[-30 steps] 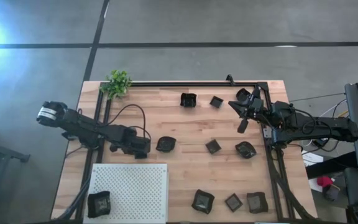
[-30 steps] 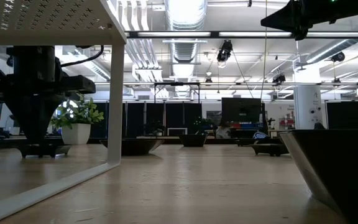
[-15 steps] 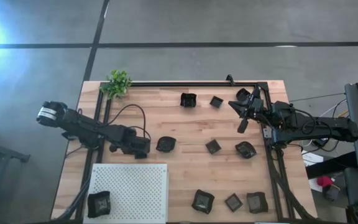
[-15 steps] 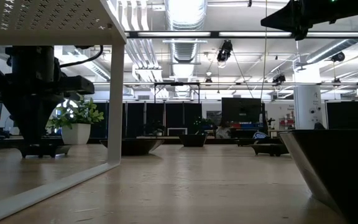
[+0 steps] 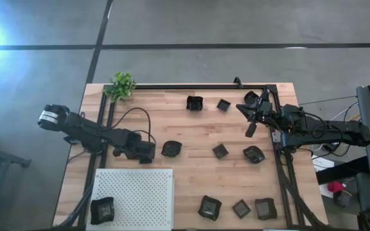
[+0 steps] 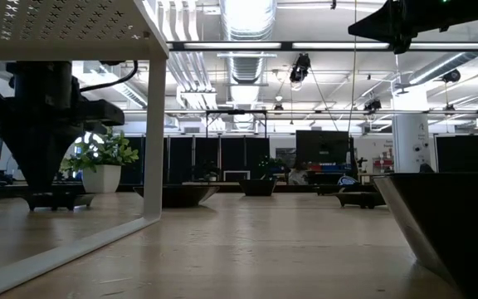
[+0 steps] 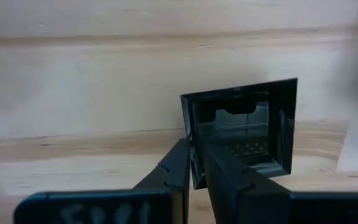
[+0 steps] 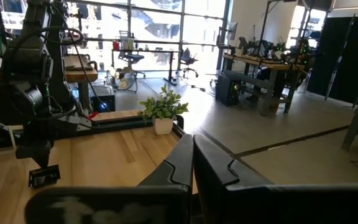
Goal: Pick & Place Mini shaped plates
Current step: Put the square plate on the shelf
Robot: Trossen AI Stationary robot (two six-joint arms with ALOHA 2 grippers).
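Observation:
Several small black plates lie scattered on the wooden table, among them a rounded one (image 5: pixel 171 149), one (image 5: pixel 220 151) mid-table and one (image 5: pixel 102 210) on the white perforated board (image 5: pixel 133 192). My left gripper (image 7: pixel 194 171) stands left of the rounded plate, slightly open around the rim of a square glossy plate (image 7: pixel 247 130), which also shows in the low view under the gripper (image 6: pixel 56 199). My right gripper (image 5: pixel 250 131) hangs raised over the far right of the table, shut and holding nothing. My left gripper straddles one side rim of the square plate, with one finger (image 7: pixel 229 180) inside the dish and the other (image 7: pixel 176 168) outside. The fingers come from above, pointing down. The plate sits level with its base on the table (image 6: pixel 56 204).
A small green plant (image 5: pixel 121 85) stands at the far left corner. Three plates (image 5: pixel 241 208) line the near edge at right, and others (image 5: pixel 194 102) sit along the far edge. A black frame rail (image 5: pixel 281 160) runs down the right side. Bare wood lies mid-table.

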